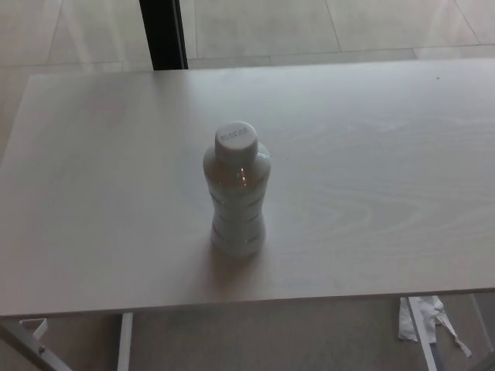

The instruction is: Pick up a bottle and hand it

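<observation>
- Bottle [236,191] stands upright on the table [371,193], a little left of the picture's middle and nearer the table's front edge than its back edge.
- Body of the bottle is pale and translucent, with ribbed rings around its lower half; a small glint of light shows near the shoulder.
- White cap [235,140] is screwed on top; it carries faint raised lettering, too small to read.
- Nothing touches the bottle; it casts a soft shadow on the board at its base, toward the front edge.
- Table top is a light, whitish board with faint wood grain, most visible to the right of the bottle.
- Neither robot hand shows in the head view, left or right, so whether their fingers are wide, narrow or holding anything cannot be told.
- Beyond the far edge of the table lies a pale tiled floor [325,27].
- A dark upright post [163,34] rises behind the table's back edge, left of centre.
- Below the front edge, a white table leg [124,340] shows at lower left, with a white bracket [34,331] just beside it further left.
- At lower right, under the table's edge, a crumpled white scrap [421,318] lies on the floor; what it is cannot be told.
</observation>
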Robot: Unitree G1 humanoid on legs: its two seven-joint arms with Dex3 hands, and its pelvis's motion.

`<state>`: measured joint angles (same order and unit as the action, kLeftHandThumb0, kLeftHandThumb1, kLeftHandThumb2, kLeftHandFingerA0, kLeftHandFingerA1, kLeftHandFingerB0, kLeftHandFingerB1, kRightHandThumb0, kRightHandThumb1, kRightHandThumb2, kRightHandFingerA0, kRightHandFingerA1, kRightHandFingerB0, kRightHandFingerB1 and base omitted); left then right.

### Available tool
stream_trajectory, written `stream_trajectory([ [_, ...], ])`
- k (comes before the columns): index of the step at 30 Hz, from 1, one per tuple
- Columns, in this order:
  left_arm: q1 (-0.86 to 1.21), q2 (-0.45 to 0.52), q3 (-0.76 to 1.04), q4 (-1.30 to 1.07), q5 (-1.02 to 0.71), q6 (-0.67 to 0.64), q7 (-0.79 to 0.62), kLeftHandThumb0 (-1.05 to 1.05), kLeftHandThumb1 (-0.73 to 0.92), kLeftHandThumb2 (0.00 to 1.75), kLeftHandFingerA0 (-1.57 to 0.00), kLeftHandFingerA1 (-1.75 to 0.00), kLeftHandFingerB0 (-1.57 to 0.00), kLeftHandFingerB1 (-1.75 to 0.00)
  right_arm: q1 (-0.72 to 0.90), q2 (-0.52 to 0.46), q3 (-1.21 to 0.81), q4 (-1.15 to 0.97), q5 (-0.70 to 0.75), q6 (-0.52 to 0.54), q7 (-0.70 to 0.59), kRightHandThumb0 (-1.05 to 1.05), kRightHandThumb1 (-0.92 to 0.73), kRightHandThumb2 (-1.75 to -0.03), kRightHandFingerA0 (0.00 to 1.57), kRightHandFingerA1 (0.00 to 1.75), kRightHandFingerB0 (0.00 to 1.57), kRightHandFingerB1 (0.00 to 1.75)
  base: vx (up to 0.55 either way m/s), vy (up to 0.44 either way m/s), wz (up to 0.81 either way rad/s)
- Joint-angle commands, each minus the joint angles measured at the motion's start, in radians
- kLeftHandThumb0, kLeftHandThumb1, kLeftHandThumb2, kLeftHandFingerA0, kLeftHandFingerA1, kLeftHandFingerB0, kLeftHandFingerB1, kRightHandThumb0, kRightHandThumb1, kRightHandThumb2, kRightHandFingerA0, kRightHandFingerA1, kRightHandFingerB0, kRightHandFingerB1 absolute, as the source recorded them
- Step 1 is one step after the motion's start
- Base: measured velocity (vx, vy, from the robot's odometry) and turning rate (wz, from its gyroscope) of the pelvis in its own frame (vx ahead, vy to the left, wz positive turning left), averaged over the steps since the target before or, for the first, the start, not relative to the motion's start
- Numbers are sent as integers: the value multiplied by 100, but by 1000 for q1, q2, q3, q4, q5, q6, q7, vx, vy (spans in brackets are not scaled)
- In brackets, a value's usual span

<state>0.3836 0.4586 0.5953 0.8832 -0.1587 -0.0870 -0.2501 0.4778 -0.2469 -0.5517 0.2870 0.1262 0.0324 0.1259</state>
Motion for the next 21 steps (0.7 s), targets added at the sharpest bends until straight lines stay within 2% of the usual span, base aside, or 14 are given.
stream_trajectory([
  [1, -26, 98, 178, -5, -214, 16, -152, -80, 55, 57, -49, -58, -36, -37, 40, -3, -105, -113, 180, 53, 77, -86, -56, -57, 35, 69, 19, 53, 0, 0, 0],
  [3, -47, 116, 191, 3, -212, 19, -155, -80, 57, 58, -44, -56, -37, -36, 41, -2, -107, -115, 176, 49, 81, -88, -46, -89, 38, 69, 21, 58, 0, 0, 0],
  [4, -50, 122, 198, 7, -210, 11, -165, -82, 56, 58, -43, -54, -38, -36, 43, 1, -103, -125, 169, 47, 78, -85, -57, -57, 37, 69, 20, 54, 0, 0, 0],
  [5, -54, 126, 202, 9, -210, 5, -170, -82, 56, 58, -43, -54, -38, -37, 45, 4, -105, -139, 173, 60, 74, -87, -45, -88, 33, 66, 19, 57, 0, 0, 0],
  [9, -61, 132, 212, -61, -216, 12, -188, -87, 42, 86, -35, -59, -27, -45, 53, 12, -117, -176, 196, 102, 73, -84, -56, -57, 37, 70, 22, 54, 0, 0, 0],
  [10, -72, 139, 210, -75, -216, 9, -189, -91, 53, 57, -64, -63, -34, -39, 52, 12, -116, -175, 195, 105, 71, -86, -56, -57, 34, 70, 21, 53, 0, 0, 0],
  [12, -98, 152, 202, -111, -211, 1, -187, -93, 40, 86, -62, -68, -29, -48, 44, 10, -116, -160, 194, 105, 68, -84, -56, -57, 35, 68, 21, 52, 0, 0, 0],
  [13, -99, 158, 195, -159, -210, 30, -179, -94, 53, 57, -81, -70, -33, -42, 41, 8, -116, -150, 195, 102, 69, -83, -55, -57, 34, 67, 22, 52, 0, 0, 0],
  [14, -126, 179, 179, -219, -211, 63, -182, -93, 53, 57, -116, -98, -31, -42, 41, 2, -109, -134, 184, 81, 77, -87, -56, -58, 35, 68, 20, 52, 0, 0, 0],
  [16, -164, 207, 154, -257, -196, 87, -180, -94, 41, 84, -131, -112, -30, -46, 46, 1, -104, -141, 180, 76, 78, -86, -56, -58, 38, 70, 21, 54, 0, 0, 0],
  [17, -174, 213, 148, -273, -199, 105, -180, -99, 51, 58, -136, -116, -33, -40, 45, 1, -105, -137, 183, 71, 82, -94, -47, -89, 39, 71, 19, 57, 0, 0, 0],
  [19, -251, 242, 97, -341, -196, 147, -193, -99, 50, 57, -130, -113, -39, -44, 43, -1, -104, -129, 184, 60, 89, -92, -47, -89, 38, 72, 19, 58, 0, 0, 0],
  [20, -281, 241, 78, -383, -210, 184, -198, -102, 38, 70, -134, -109, -44, -48, 40, -3, -105, -123, 182, 59, 86, -84, -57, -58, 40, 71, 20, 52, 0, 0, 0],
  [21, -308, 238, 49, -414, -204, 192, -200, -95, 47, 56, -105, -69, -47, -46, 43, -1, -107, -134, 186, 68, 85, -92, -48, -90, 38, 70, 17, 56, 0, 0, 0],
])
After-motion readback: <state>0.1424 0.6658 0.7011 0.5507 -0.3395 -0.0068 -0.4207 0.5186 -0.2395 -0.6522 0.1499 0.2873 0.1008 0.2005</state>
